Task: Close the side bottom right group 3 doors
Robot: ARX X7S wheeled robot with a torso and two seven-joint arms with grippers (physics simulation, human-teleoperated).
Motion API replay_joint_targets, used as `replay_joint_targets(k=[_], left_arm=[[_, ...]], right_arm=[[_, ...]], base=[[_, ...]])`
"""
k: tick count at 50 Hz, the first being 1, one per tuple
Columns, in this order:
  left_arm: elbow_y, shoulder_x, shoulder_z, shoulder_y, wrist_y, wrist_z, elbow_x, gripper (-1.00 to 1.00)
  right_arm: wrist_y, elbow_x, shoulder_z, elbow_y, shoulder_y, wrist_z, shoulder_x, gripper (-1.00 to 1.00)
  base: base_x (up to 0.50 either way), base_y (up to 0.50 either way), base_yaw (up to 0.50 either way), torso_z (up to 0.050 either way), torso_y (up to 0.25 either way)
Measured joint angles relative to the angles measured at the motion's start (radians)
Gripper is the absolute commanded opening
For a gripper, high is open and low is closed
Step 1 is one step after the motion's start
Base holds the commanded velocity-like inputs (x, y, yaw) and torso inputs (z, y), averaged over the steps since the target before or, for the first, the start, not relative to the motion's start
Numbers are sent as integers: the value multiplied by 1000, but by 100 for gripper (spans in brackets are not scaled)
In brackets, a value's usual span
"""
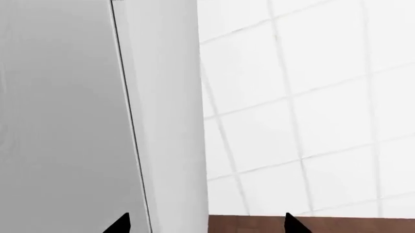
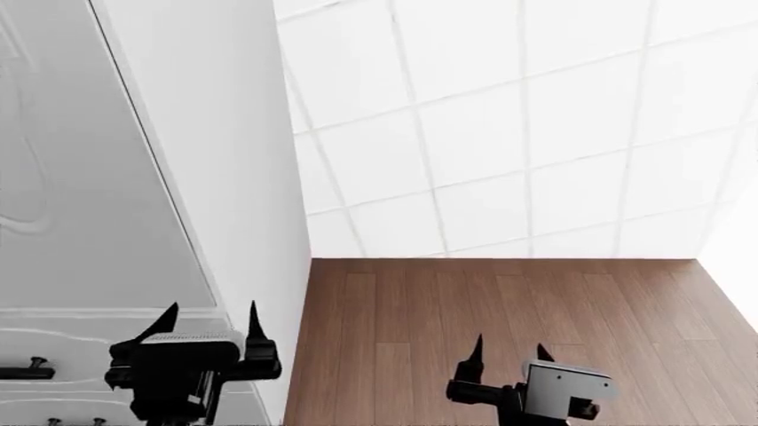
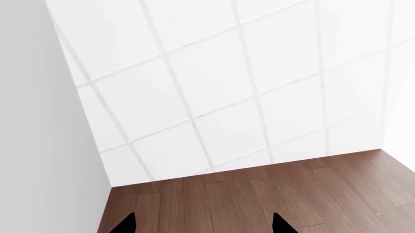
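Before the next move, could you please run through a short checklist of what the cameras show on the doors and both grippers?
1. Left gripper empty, jaws apart: ok.
2. Right gripper empty, jaws apart over the wood floor: ok.
3. Left gripper lined up with the cabinet: ok; it sits in front of the white panel with the curvy outline.
4. Door open or shut: cannot tell; only a dark seam shows.
5. Door handle located: cannot tell; small black handles show low down, but whose they are is unclear.
6. Contact with the panel: cannot tell.
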Motion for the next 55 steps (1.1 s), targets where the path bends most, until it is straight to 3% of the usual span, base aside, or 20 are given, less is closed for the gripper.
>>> replay_joint_targets(k=[17, 55], left_arm=[[-122, 72, 32, 4, 103, 51, 27, 100], [-167, 91, 44, -1, 128, 68, 25, 100]], right_arm=[[49, 0, -12, -7, 6, 23, 4, 100], [54, 0, -24, 1, 10, 36, 7, 100]], base=[[-494, 85, 0, 0, 0], [-500, 90, 0, 0, 0]])
